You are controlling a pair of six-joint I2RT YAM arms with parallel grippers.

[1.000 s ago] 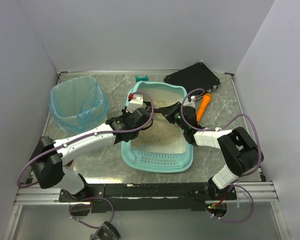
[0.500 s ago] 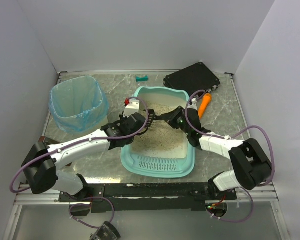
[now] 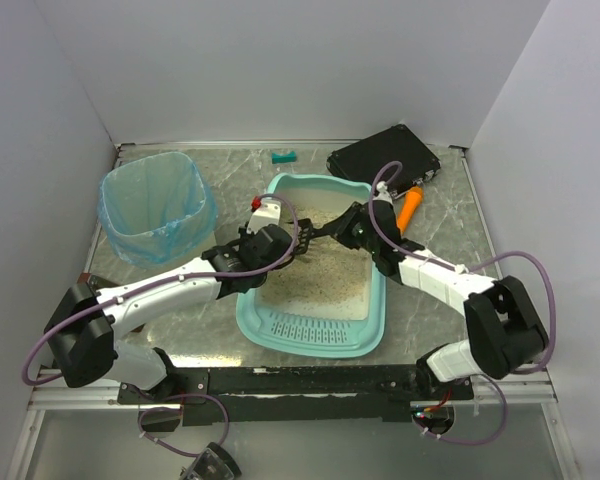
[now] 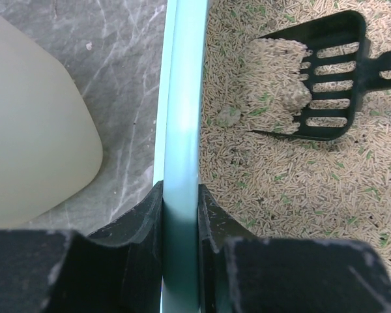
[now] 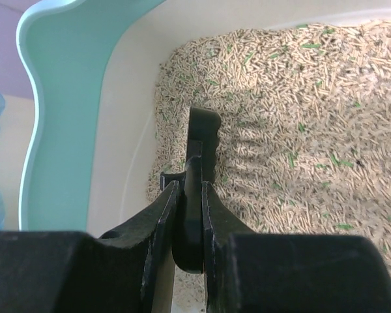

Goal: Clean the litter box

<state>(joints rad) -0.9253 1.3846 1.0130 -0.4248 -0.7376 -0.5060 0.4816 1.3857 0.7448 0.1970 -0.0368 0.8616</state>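
The teal litter box with cream inner wall and beige litter sits mid-table, its slotted lip toward the arms. My left gripper is shut on the box's left rim. My right gripper is shut on the handle of a black slotted scoop. The scoop head rests in the litter and carries a heap of litter with a clump. Another small clump lies in the litter beside the scoop.
A white bin with a blue bag stands at the left. A black case lies at the back right, an orange object beside the box, and a small teal item at the back.
The litter box has shifted slightly and turned on the table. My right arm and the scoop have moved slightly toward the front, still near my left gripper.
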